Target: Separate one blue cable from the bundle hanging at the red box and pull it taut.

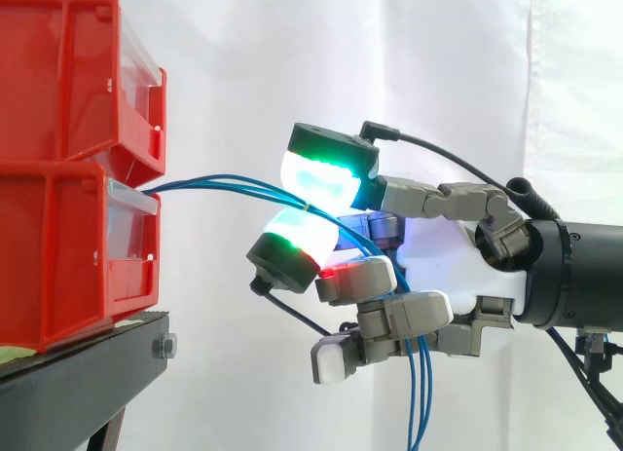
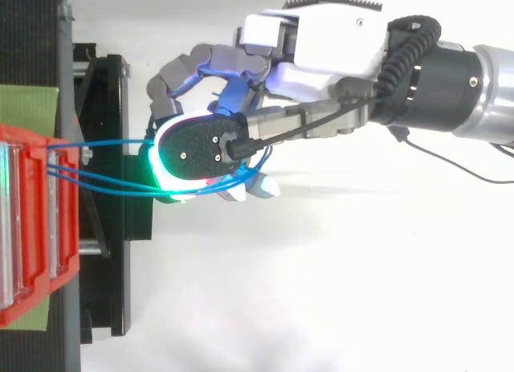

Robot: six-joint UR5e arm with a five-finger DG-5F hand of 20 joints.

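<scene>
Several thin blue cables (image 1: 219, 186) run from the lower red box (image 1: 73, 251) out to the right, drawn into a shallow arc. My hand (image 1: 443, 266) sits to the right of the boxes, with two green-glowing fingertips (image 1: 321, 173) pinched together on a blue cable between them. The other strands pass in front of the pads and hang down past the lower fingers as a blue cable tail (image 1: 421, 402). From above, the blue cables (image 2: 104, 167) fan from the red box (image 2: 36, 227) into the hand (image 2: 321, 47), under its black fingertip pad (image 2: 197, 155).
A second red box (image 1: 68, 76) is stacked on the lower one. Both rest on a black stand (image 1: 88, 373), seen from above as a dark frame (image 2: 112, 147). A white curtain lies behind and a white floor below.
</scene>
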